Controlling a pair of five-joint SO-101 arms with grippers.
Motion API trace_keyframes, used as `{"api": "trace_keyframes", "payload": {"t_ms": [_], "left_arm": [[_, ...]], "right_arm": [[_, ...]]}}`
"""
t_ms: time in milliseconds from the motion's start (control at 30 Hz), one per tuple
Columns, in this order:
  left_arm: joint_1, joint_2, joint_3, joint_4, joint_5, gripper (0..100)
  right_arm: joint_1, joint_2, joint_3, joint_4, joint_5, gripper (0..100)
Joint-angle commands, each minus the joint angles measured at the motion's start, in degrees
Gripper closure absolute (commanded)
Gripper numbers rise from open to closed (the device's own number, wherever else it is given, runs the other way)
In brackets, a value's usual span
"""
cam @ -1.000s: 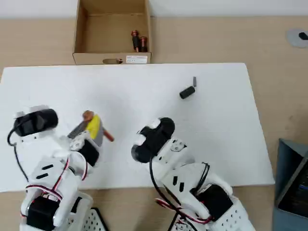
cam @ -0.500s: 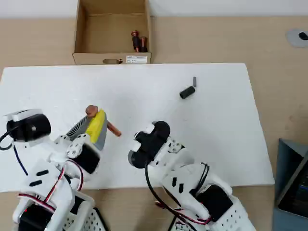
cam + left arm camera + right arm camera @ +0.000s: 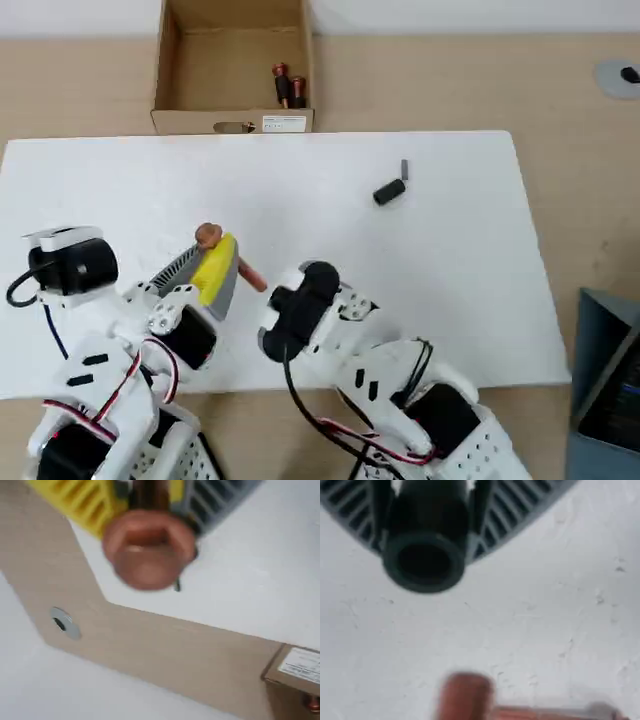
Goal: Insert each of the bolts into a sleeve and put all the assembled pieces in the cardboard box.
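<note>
Office-like desk setup: wooden tabletop [image 3: 450, 80], white mat [image 3: 300, 200], cable grommet [image 3: 618, 77].

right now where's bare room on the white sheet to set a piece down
Bare: white sheet, its left stretch between cardboard box and left arm, its right side beyond the loose sleeve. Crowded: near middle, left end effector with bolt, right end effector with held sleeve.

A light brown wooden tabletop [image 3: 580, 150] carries a large white rectangular sheet [image 3: 450, 290] across its middle. A round grey cable port [image 3: 617, 77] sits at the far right. A dark blue-grey bin [image 3: 605, 380] stands at the near right edge.
</note>
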Motion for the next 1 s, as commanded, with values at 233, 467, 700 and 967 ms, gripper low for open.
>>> {"api": "trace_keyframes", "payload": {"t_ms": [233,467,700,967], "left_arm": [[0.88,-0.13,4.66,-3.96,0.00,100],[1.23,-0.13,4.92,-3.78,0.00,100],[1.32,-0.13,8.44,-3.78,0.00,100],[4.31,-0.13,8.97,-3.78,0.35,100]], "right_arm": [[-3.03,0.04,-0.31,-1.14,0.35,98.9],[-3.03,-0.04,-0.40,-1.32,0.44,98.9],[-3.03,-0.13,-0.40,-1.41,0.53,98.9],[-3.03,-0.13,-0.40,-1.41,0.44,98.9]]}}
